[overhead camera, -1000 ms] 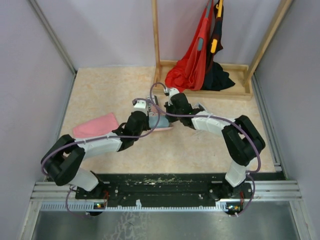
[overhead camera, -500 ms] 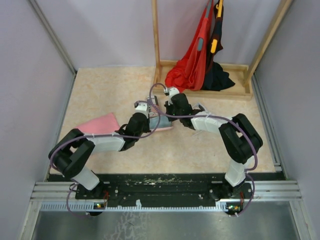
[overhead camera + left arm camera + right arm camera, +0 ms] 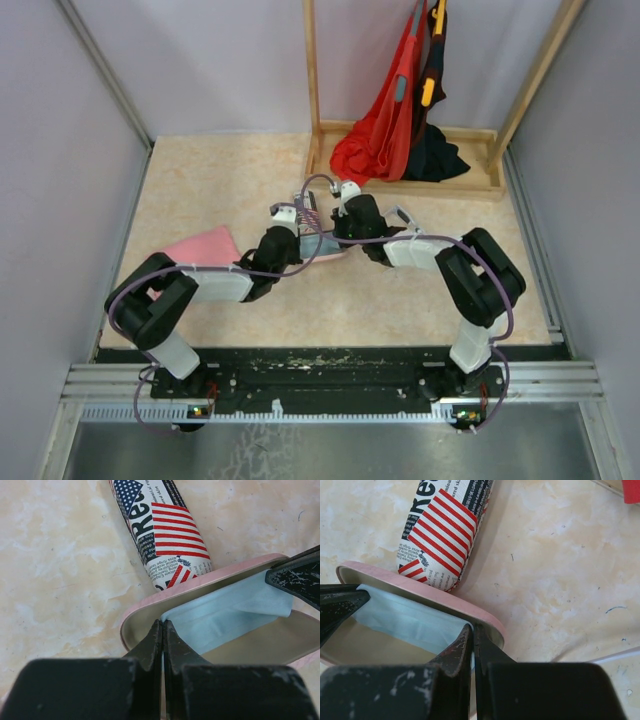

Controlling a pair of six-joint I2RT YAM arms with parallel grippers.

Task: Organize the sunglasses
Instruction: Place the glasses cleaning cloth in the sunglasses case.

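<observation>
Top external, left gripper (image 3: 298, 238) steady, elbow (image 3: 150, 305) rightward

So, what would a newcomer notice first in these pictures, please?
Both arms meet mid-table, the left gripper and right gripper each shut on an end of a blue cloth stretched over an open pink case. A flag-printed case lies right beside it, and red fabric hangs from the rack behind.
</observation>
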